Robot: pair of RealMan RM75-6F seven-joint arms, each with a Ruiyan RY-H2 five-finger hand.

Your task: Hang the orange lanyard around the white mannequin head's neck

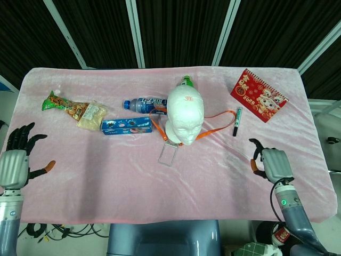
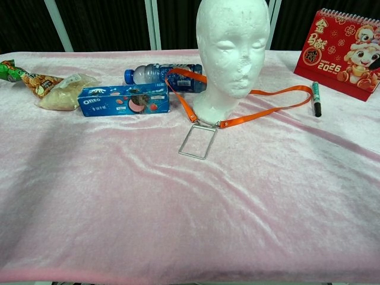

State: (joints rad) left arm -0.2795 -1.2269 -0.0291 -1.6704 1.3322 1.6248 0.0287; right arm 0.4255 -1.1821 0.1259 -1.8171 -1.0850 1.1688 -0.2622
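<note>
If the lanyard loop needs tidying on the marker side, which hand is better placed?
Right hand, probably: it sits below the marker and the lanyard loop beside it. The left hand is at the near left table edge.

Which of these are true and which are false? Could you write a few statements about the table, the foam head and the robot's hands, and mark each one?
1. The orange lanyard loops around the base of the white mannequin head. True.
2. The left hand holds the lanyard. False: it is at the near left edge of the table, fingers apart, holding nothing.
3. A clear badge holder lies in front of the mannequin head. True.
4. The green marker stands upright. False: it lies flat beside the red calendar.
5. The right hand rests on the water bottle. False: it is at the near right, far from the bottle.
</note>
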